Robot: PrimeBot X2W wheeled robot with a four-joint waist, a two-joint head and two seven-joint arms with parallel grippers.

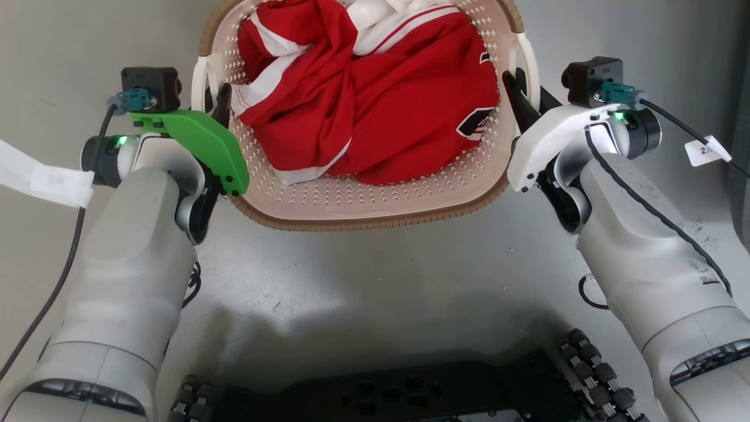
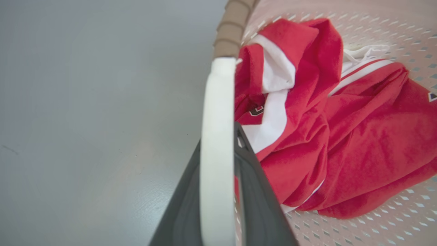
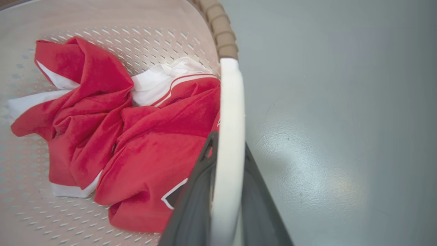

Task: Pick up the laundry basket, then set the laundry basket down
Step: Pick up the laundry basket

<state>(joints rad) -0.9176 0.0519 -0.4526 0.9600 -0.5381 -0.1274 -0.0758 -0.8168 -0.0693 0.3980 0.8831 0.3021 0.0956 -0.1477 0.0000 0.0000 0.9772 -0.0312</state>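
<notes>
While left gripper (image 1: 212, 99) and right gripper (image 1: 526, 88) each clamp a handle (image 2: 218, 102) — laundry basket (image 1: 363, 220), red garment (image 1: 398, 105) inside.

Light is bright and diffuse, with pale glare on the grey floor (image 1: 304, 305), soft shadow low in the head view, and wrist views blurred up close.

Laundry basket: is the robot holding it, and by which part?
Yes. The left gripper clasps the left handle of the basket, the right gripper the right handle; each handle sits between the jaws.
</notes>
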